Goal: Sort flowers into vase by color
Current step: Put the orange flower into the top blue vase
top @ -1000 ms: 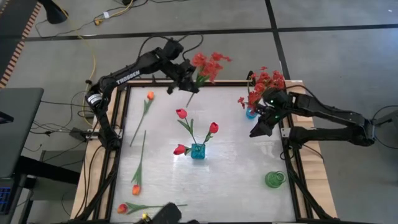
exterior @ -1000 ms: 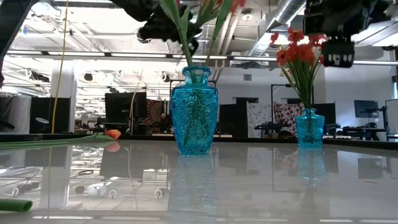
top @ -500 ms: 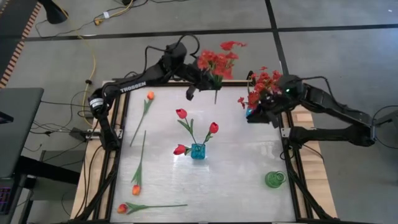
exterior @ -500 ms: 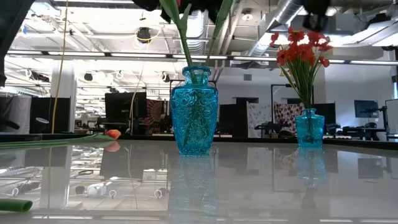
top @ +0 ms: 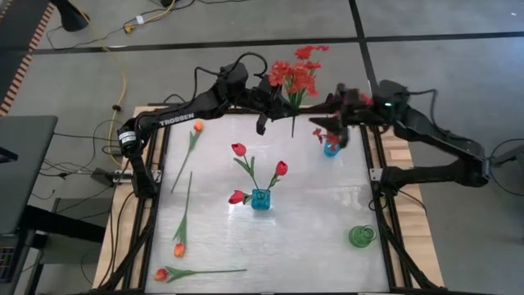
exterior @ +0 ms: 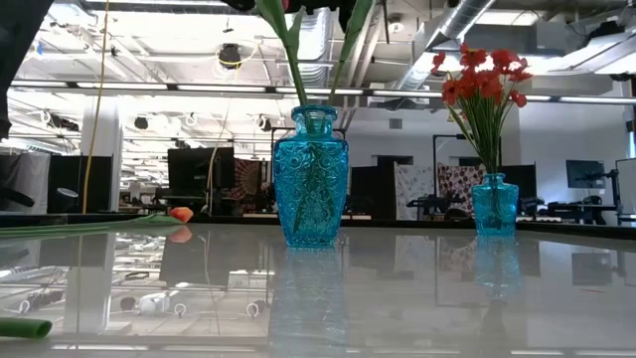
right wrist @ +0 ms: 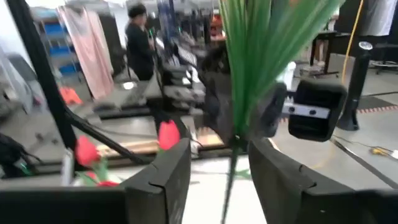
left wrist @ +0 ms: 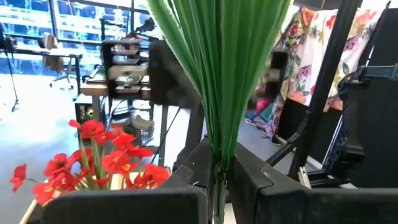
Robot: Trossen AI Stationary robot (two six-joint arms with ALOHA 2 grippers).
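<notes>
The left gripper (top: 277,100) is clamped on a red spray (top: 295,72), stem hanging upright; the right gripper (top: 337,111), part-open and empty, reaches toward it above the far blue vase (top: 331,148)

**Flowers: where each one sits**

You have a bushy red spray (top: 296,75) lifted over the table's far edge, its stem (left wrist: 219,124) hanging down, pinched in the left gripper (top: 274,102). Another red spray (exterior: 484,85) stands upright in the small blue vase (exterior: 494,205). Three red tulips (top: 238,150) fan out of the central blue vase (top: 260,199). Three orange tulips (top: 197,126) lie flat along the left side and near edge.
</notes>
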